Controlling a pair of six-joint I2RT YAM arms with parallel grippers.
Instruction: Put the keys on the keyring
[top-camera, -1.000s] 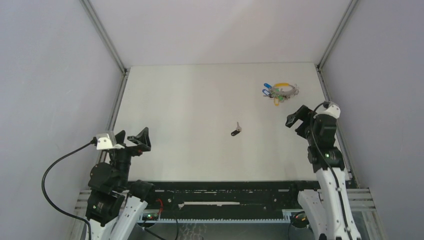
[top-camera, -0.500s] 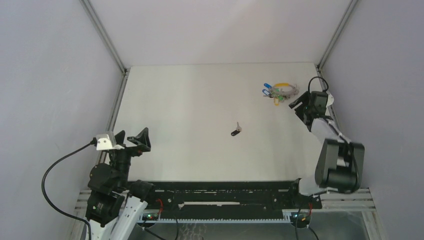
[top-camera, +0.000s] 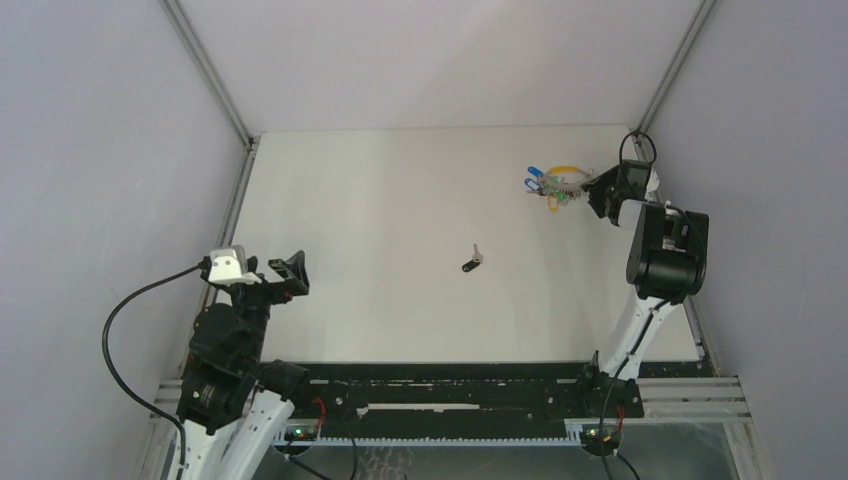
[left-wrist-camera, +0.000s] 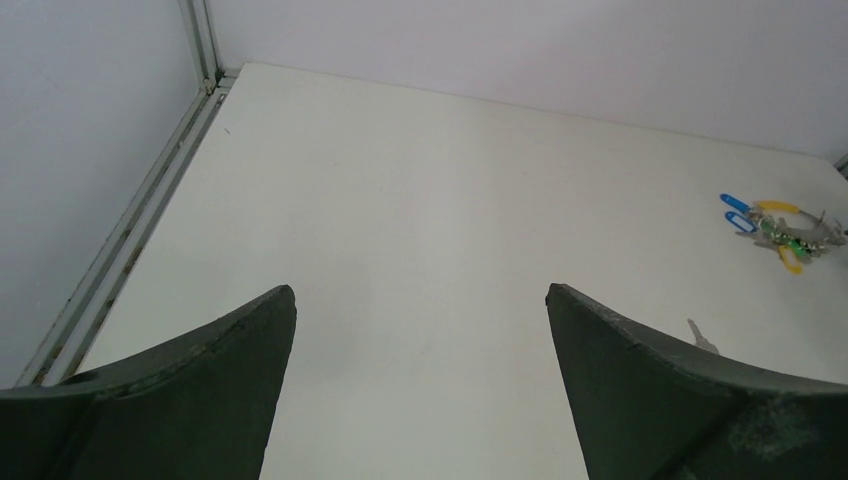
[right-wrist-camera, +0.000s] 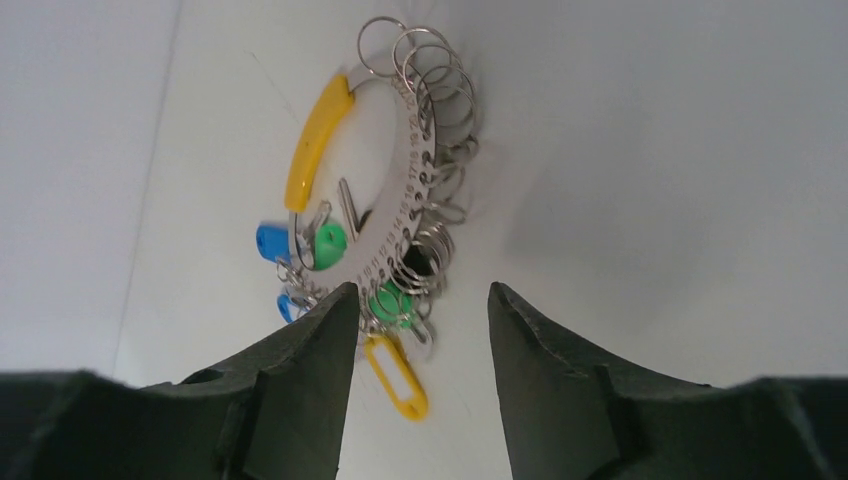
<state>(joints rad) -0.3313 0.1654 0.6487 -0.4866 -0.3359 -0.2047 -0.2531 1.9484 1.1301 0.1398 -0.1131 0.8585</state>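
The key (top-camera: 473, 260), black head and short silver blade, lies flat near the table's middle; in the left wrist view only its blade (left-wrist-camera: 702, 338) shows past my finger. The keyring (top-camera: 556, 185), a silvery ring with a yellow band and blue and green tags, lies at the far right (left-wrist-camera: 785, 228). My right gripper (top-camera: 598, 190) is right beside it. In the right wrist view the keyring (right-wrist-camera: 405, 190) fills the middle, and my right gripper (right-wrist-camera: 420, 292) is open with the ring's near end, a green tag and small rings between the fingertips. My left gripper (top-camera: 278, 276) hovers wide open at the near left (left-wrist-camera: 420, 295), holding nothing.
Grey walls with aluminium rails (top-camera: 238, 205) close the table on the left, right and back. A black rail (top-camera: 450, 385) runs along the near edge between the arm bases. A yellow tag (right-wrist-camera: 398, 375) of the bunch lies between my right fingers.
My right arm reached out and forward to the keyring, and its jaws narrowed somewhat around the ring's end. The left arm shifted slightly right. The key and keyring have not moved.
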